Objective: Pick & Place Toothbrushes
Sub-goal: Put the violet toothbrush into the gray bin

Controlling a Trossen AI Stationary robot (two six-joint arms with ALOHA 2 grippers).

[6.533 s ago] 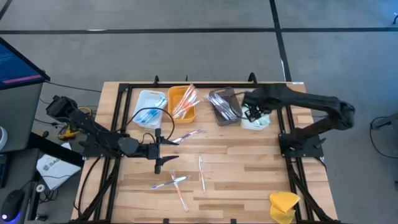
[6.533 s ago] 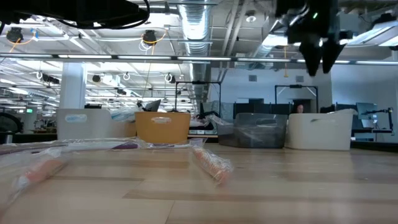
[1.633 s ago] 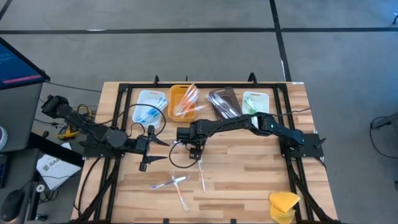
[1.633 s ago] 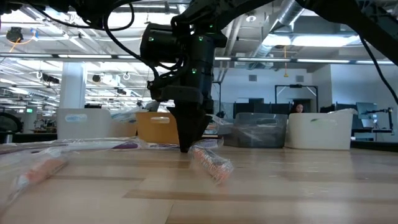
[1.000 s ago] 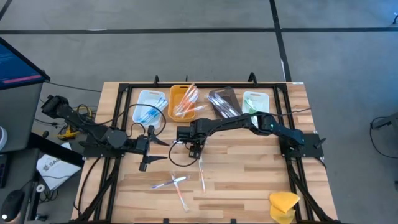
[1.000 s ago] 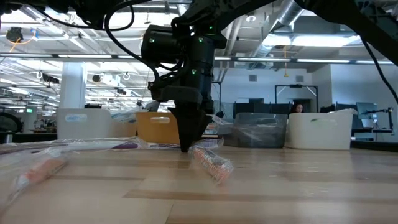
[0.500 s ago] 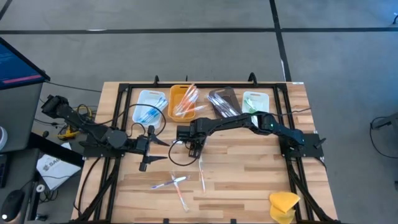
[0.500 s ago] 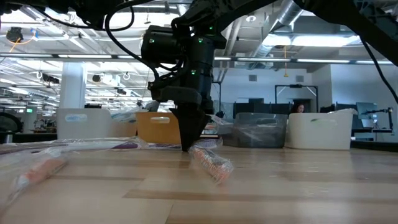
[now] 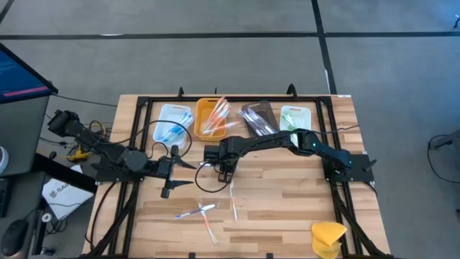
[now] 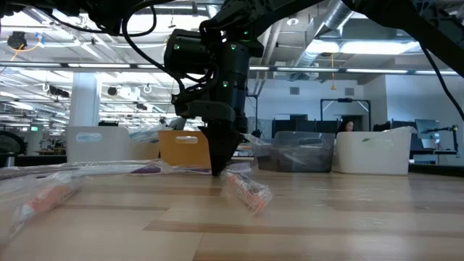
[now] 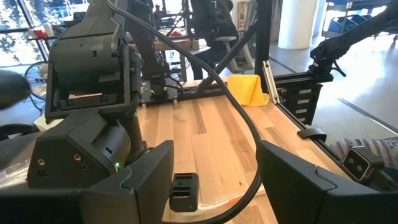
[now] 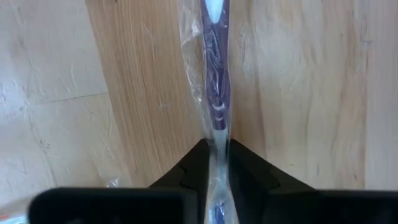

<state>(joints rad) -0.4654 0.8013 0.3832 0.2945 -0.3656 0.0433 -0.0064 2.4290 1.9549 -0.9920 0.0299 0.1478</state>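
A purple-handled toothbrush (image 12: 214, 93) in a clear wrapper lies flat on the wooden table, near its middle. My right gripper (image 12: 216, 152) stands over it, pointing down, and is shut on it; in the high view this gripper (image 9: 224, 171) hides most of it. Three more wrapped toothbrushes (image 9: 195, 211) (image 9: 232, 200) (image 9: 210, 230) lie nearer the front edge. My left gripper (image 9: 172, 180) hovers open to the left of them, holding nothing. My right gripper pinches the wrapped toothbrush's handle (image 12: 217, 134) between its two fingers (image 12: 193, 165). The fingers come from above, pointing down, and lie across the handle. The toothbrush lies on the table, and its wrapper (image 10: 156, 168) stretches flat along the wood.
Four trays stand in a row at the far side: white (image 9: 172, 124), orange (image 9: 210, 119), dark (image 9: 259, 122) and white (image 9: 295, 119), each with toothbrushes in it. A yellow lump (image 9: 328, 237) sits at the front right corner. A black cable (image 9: 205, 183) loops near the right gripper.
My right gripper has moved across and down to the toothbrush and its fingers have closed in on the handle. The toothbrush has kept its place on the table.
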